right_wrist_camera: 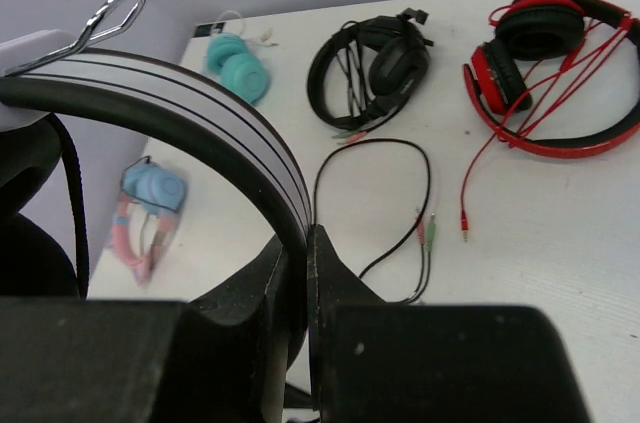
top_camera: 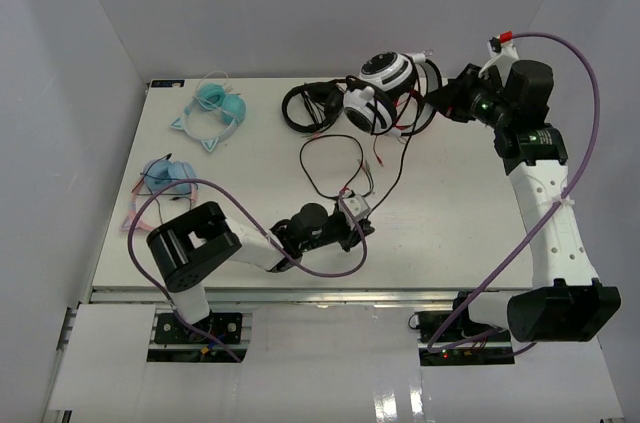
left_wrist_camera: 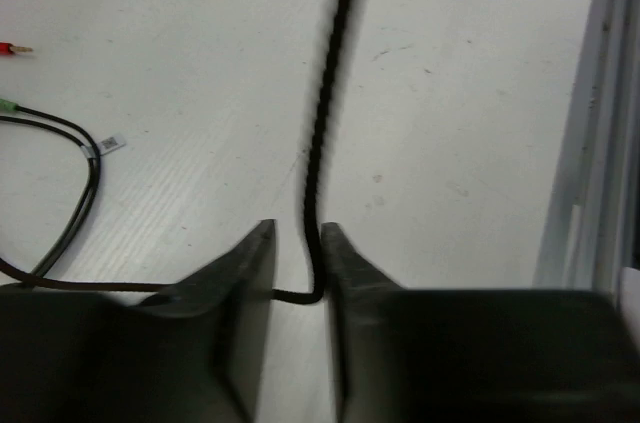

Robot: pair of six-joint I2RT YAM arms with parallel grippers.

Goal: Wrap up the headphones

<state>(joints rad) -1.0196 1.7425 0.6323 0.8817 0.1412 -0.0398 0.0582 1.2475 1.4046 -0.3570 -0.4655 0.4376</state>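
The white headphones hang off the table at the back, with both round white-and-black cups showing. My right gripper is shut on their white, black-striped headband, which passes between the jaws of the right gripper. Their long black cable hangs through the air down to my left gripper. In the left wrist view the braided cable lies between the tips of the left gripper. It bends against the right finger. The jaws stand apart, wider than the cable.
All-black headphones and red headphones lie at the back. Teal headphones and a blue-and-pink pair lie on the left. A thin black cable with pink and green plugs loops mid-table. The table's front edge is close to the left gripper.
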